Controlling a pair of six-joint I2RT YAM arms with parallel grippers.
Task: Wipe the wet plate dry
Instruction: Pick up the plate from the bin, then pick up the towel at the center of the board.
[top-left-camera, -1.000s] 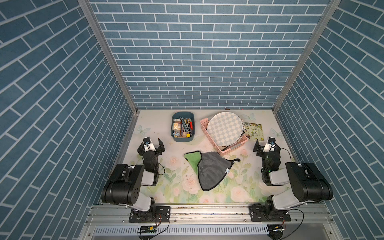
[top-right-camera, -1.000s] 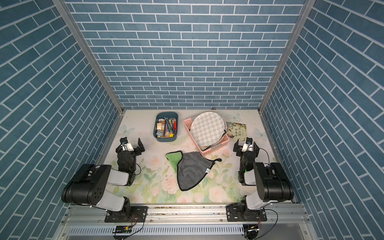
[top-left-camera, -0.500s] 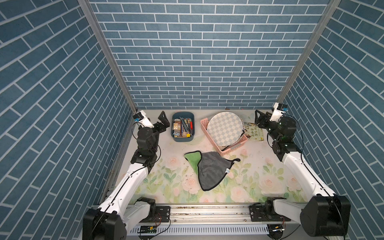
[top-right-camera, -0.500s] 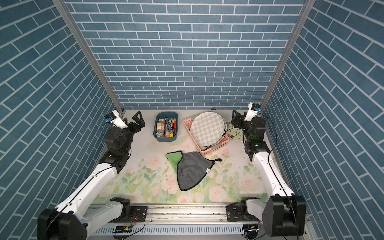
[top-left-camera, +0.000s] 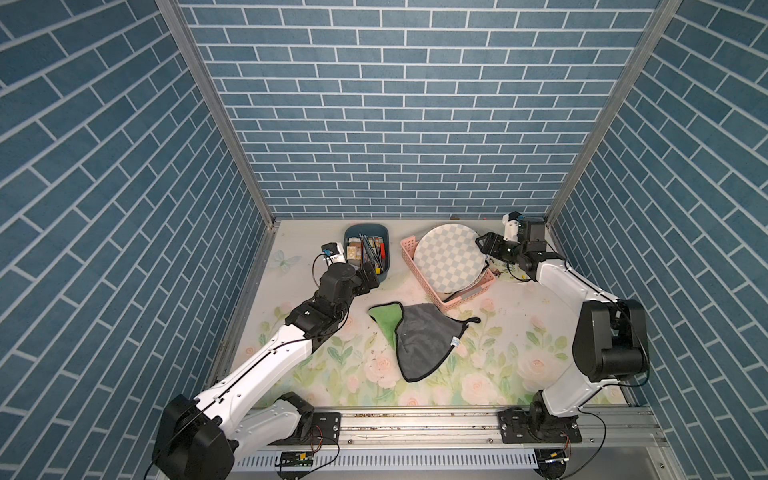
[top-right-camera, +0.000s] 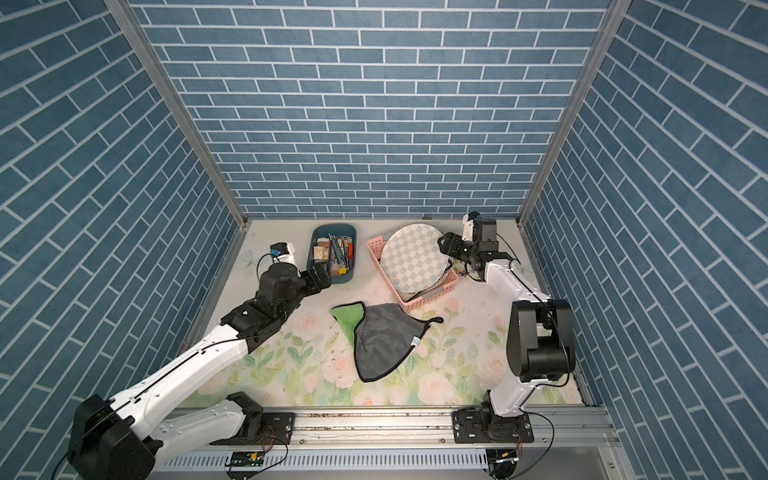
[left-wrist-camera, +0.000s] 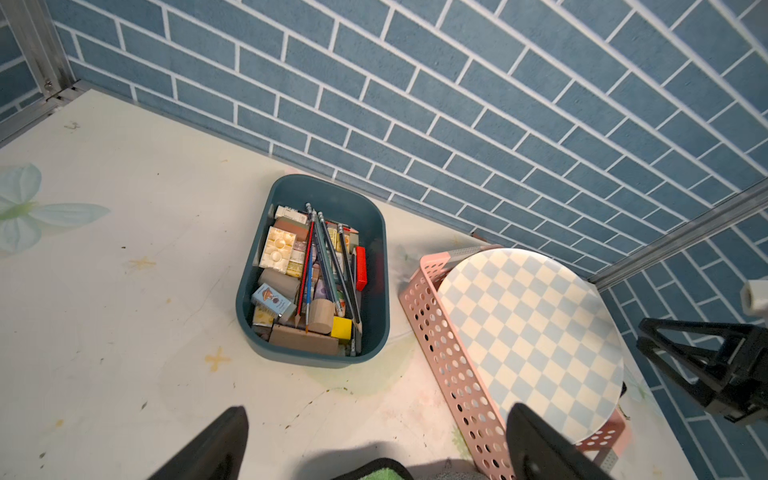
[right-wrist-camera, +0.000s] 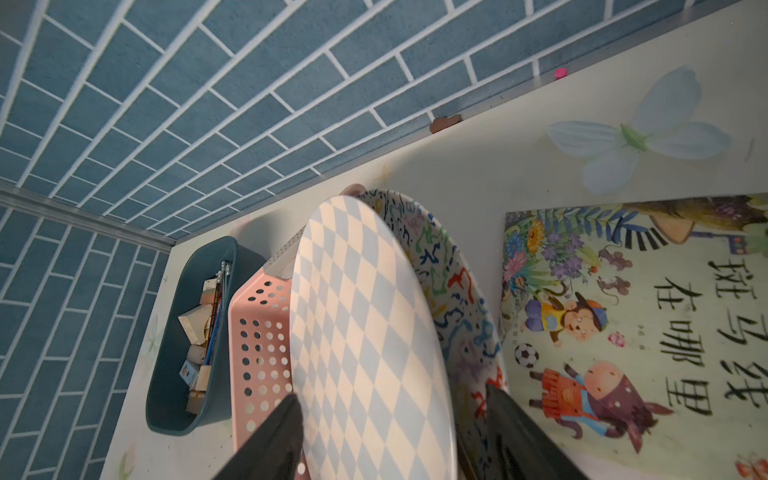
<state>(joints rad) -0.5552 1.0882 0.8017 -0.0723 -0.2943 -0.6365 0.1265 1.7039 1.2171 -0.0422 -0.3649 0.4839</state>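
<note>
The only writing I am making out is on the picture book (right-wrist-camera: 623, 332) lying flat on the surface (top-left-camera: 332, 374) just beside the pink basket (right-wrist-camera: 257, 332). Big black Chinese characters are running across its cartoon cover, among them 在哪里, with a monkey and a football drawn beside them. A small white label (top-left-camera: 455, 341) is showing on the edge of the grey and green cloth (top-left-camera: 424, 345), which is lying crumpled in the middle of the surface, but its print is too small for me to read. The same goes for the little boxes in the blue bin (left-wrist-camera: 374, 232), where pencils (left-wrist-camera: 328, 257), a red block (left-wrist-camera: 360, 268) and a yellow cube (left-wrist-camera: 341, 328) are crowding together. The checkered plate (top-left-camera: 451, 259) is standing tilted in the pink basket, leaning against a squiggle-patterned plate (right-wrist-camera: 440, 257) behind it. I am reaching my right pincer (right-wrist-camera: 390, 395) over the rims of both plates, one finger at the checkered face and the other behind the patterned one. I cannot tell whether it is clenching them or only straddling them. I am holding my left pincer (left-wrist-camera: 378, 411) released and wide, grasping nothing, hanging above the surface between the bin and the cloth, apart from both.
</note>
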